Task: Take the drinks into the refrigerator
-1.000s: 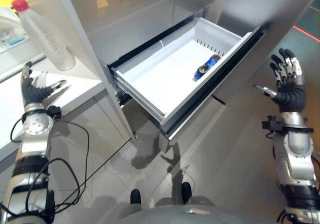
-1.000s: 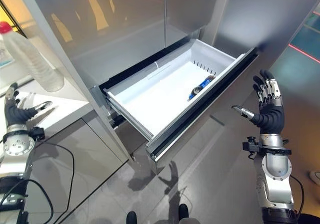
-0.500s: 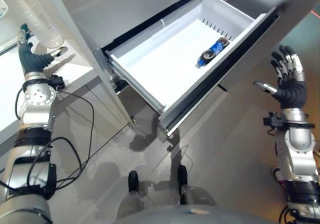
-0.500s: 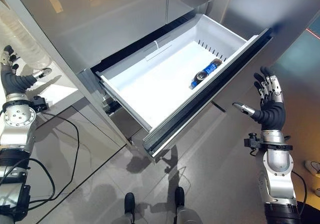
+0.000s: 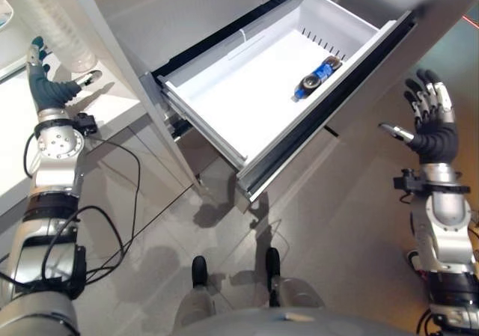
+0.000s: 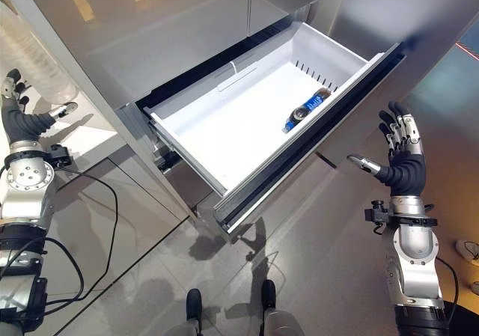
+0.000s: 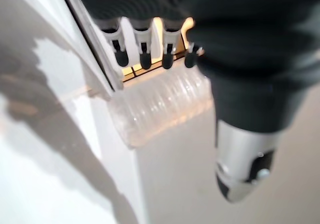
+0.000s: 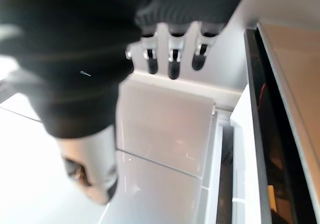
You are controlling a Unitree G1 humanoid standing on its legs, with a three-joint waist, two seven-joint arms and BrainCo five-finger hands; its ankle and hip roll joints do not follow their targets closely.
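Grey fridge with drawer (image 5: 224,138) open, one bottle (image 5: 313,80) inside. Clear bottle (image 5: 63,29) stands on tabletop (image 5: 15,141), far left. Left hand (image 5: 46,89) open beside it; right hand (image 5: 432,126) open, idle. Wrap fingers round its body before lifting.

Bright, even indoor light. Warm orange reflections streak the refrigerator door (image 6: 150,29) at the upper left of the frame. Soft shadows on the floor (image 5: 224,224) under the open drawer (image 5: 254,89), centre frame. Drawer interior is near blown-out white. Both wrist views are blurred: the left robot hand (image 7: 240,54) and right robot hand (image 8: 70,54) are out of focus, and the clear bottle (image 7: 160,107) is soft.
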